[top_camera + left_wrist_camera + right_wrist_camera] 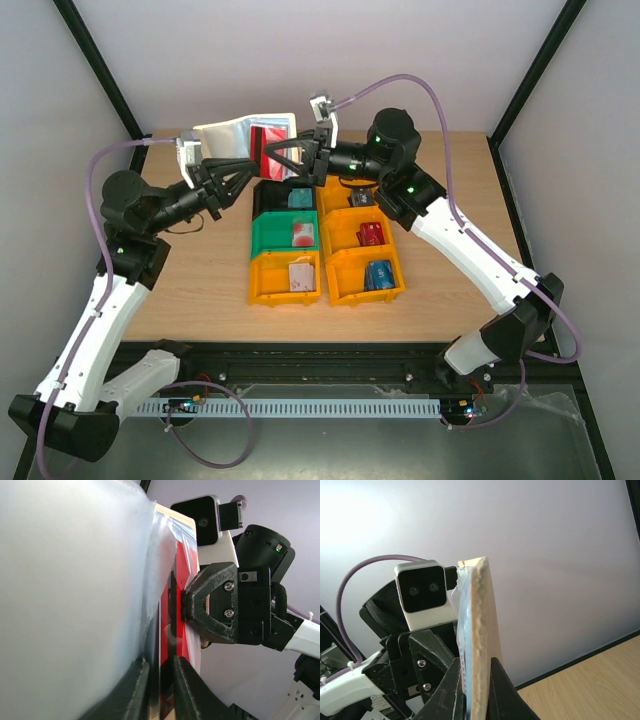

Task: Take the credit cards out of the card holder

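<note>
The card holder (232, 135), whitish with a clear pocket and tan edges, is held in the air above the back of the table. My right gripper (272, 150) is shut on it; in the right wrist view its tan edge (481, 630) stands upright between the jaws (472, 692). A red credit card (270, 138) sits in the holder's pocket. My left gripper (258, 162) reaches in from the left, its jaws (161, 690) closing on the edge of the red card (167, 605). The holder's pale face (75, 580) fills the left of the left wrist view.
Below the grippers stand a black bin (272, 198), a green bin (268, 235) and orange bins (268, 280) (345, 285). Loose cards lie in them: teal (300, 198), red-white (303, 235), white-pink (303, 275), red (372, 235), blue (380, 273).
</note>
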